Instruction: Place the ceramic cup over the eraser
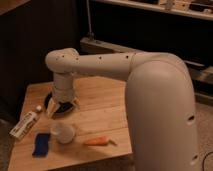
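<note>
The ceramic cup [64, 132] is small and white. It stands on the wooden table [102, 102] near the front left, between the blue pad and the carrot. My gripper [61, 108] hangs from the white arm just above and behind the cup, apart from it. Its fingers [50, 110] are spread and hold nothing. The black eraser does not show anywhere in the camera view.
A flat blue pad [41, 144] lies left of the cup. A white capped tube [24, 125] lies at the table's left edge. An orange carrot [96, 142] lies right of the cup. The big white arm fills the right side. A dark shelf stands behind.
</note>
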Tool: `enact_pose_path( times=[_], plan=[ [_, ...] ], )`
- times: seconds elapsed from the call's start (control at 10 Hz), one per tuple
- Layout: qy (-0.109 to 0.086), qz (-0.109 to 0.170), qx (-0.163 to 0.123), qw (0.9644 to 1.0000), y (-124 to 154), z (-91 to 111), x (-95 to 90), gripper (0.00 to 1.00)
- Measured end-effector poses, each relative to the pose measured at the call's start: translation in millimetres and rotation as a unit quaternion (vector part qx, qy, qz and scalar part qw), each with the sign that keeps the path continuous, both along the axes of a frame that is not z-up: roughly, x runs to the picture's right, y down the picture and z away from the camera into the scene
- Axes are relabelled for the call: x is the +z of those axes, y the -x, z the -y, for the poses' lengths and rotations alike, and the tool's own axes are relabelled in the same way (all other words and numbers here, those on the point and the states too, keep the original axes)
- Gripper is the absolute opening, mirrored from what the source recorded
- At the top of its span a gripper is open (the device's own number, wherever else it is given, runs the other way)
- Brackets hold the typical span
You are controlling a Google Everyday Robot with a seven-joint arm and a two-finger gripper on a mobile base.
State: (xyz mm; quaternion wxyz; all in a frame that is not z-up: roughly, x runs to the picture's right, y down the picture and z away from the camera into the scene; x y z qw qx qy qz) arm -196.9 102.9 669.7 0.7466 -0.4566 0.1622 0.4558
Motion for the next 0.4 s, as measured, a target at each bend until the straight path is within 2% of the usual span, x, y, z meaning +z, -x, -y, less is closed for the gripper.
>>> enact_pose_path(
  times=[0.2, 0.4],
  plan=[
    [0.000, -0.006, 0.016, 0.9999, -5.0, 2.4, 2.8, 0.80],
    [0.000, -0.003, 0.016, 0.9999, -0.5, 1.5, 2.3, 0.80]
  ],
)
